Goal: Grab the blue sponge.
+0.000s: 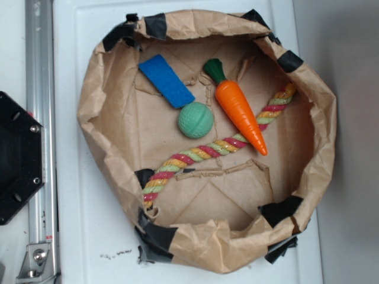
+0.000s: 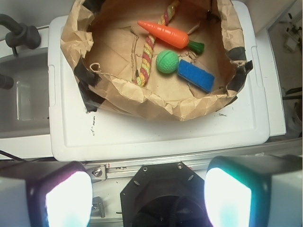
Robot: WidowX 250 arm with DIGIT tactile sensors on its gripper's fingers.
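The blue sponge (image 1: pixel 166 80) (image 2: pixel 196 76) lies flat inside the brown paper basket (image 1: pixel 95 89) (image 2: pixel 142 101), near its wall, touching the green ball (image 1: pixel 195 120) (image 2: pixel 167 62). In the wrist view my gripper (image 2: pixel 148 197) hangs high above the robot's black base, well short of the basket, open, with nothing between its two bright fingertips (image 2: pixel 68 198). The gripper does not show in the exterior view.
An orange toy carrot (image 1: pixel 240 109) (image 2: pixel 165 34) and a coloured rope (image 1: pixel 201 151) (image 2: pixel 147 54) share the basket. The basket stands on a white lid (image 1: pixel 83 225) (image 2: pixel 156 132). A metal rail (image 1: pixel 40 118) and the black base (image 1: pixel 18 157) (image 2: pixel 163 194) lie beside it.
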